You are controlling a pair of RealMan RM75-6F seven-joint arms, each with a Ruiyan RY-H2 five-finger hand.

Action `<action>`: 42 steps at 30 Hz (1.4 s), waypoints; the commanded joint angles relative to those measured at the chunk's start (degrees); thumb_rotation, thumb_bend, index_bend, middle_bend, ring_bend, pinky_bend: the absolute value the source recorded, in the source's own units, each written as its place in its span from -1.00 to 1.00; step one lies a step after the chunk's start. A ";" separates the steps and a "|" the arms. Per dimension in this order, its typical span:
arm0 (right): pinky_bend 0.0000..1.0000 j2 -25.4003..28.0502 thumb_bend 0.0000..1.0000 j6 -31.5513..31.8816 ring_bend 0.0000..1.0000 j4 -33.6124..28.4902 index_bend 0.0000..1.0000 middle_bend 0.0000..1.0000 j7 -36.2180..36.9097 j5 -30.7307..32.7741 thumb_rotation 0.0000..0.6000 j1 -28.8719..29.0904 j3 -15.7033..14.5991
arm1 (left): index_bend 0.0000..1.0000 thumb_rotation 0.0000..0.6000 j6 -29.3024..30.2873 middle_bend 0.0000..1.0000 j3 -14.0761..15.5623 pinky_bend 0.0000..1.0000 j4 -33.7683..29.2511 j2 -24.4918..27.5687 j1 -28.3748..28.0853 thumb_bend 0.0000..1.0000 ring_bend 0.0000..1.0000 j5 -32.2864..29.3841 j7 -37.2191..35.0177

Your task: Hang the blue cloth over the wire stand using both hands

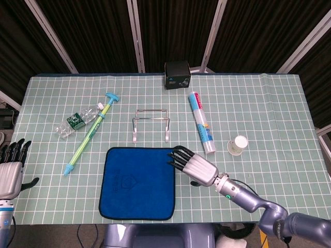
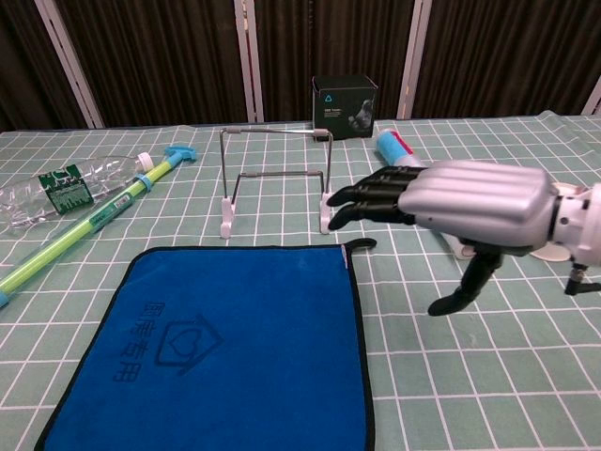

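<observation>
blue cloth (image 1: 138, 182) flat on the surface (image 1: 269, 103), lower centre of frame, just below the wire stand (image 1: 150, 124). right hand (image 1: 194, 165) over the cloth's upper right corner, fingers spread and extended, holding nothing; contact with the cloth unclear. left hand (image 1: 10, 168) at far lower left edge, fingers apart, empty, well apart from the cloth.

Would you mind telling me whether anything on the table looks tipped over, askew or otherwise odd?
The paper cup stands upside down near the right end, and the plastic bottle lies flat beside the green pump. The blue cloth is spread flat and the wire stand stands upright. Nothing looks spilled or damaged.
</observation>
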 commanded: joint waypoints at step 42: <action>-1.00 -16.86 -0.81 0.65 -1.00 18.24 -0.60 -1.00 -3.66 0.10 1.00 9.58 -5.13 | -1.00 1.00 -0.77 -1.00 0.05 -1.00 1.01 0.39 -0.33 -1.00 -1.00 -1.96 -1.77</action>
